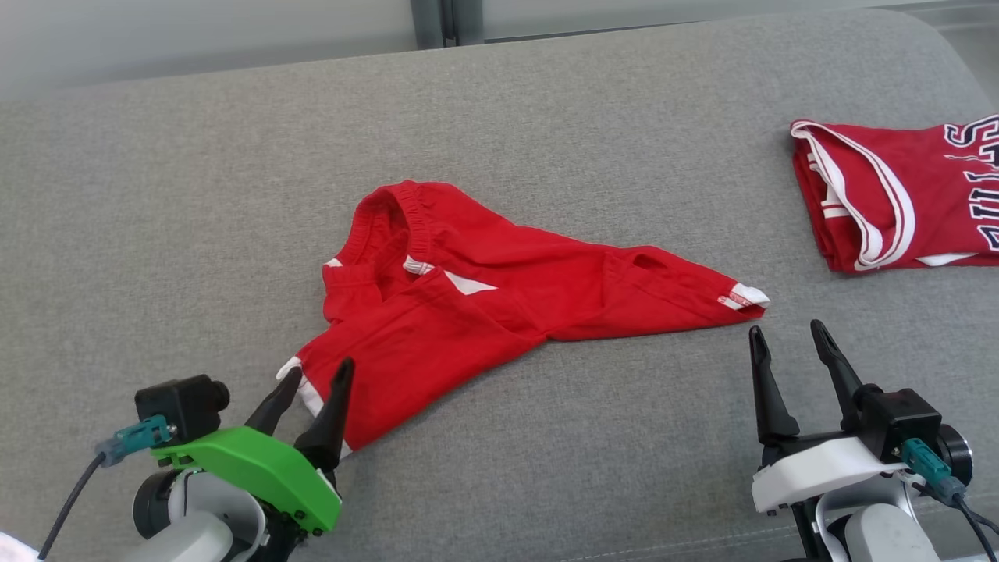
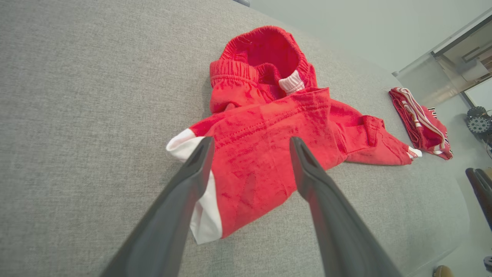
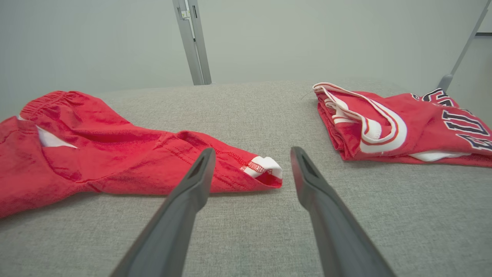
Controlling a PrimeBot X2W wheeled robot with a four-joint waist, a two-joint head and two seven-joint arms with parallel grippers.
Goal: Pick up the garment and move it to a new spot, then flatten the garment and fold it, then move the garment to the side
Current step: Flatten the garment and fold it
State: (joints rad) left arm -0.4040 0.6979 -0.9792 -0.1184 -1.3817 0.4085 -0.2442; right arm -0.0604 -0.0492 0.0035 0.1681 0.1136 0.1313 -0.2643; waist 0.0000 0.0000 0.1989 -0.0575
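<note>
Beneath the spread left pincer (image 1: pixel 321 368) lies the red garment (image 1: pixel 484 304).

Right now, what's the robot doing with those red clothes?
The robot is getting ready to handle the crumpled red shorts lying in the middle of the grey cushion. Its left gripper is open, with its fingers over one leg's white-edged hem. Its right gripper is open too, just short of the other leg's end, and grips nothing. Nothing is lifted or folded yet. A folded red jersey lies apart, off to the robot's right.
</note>
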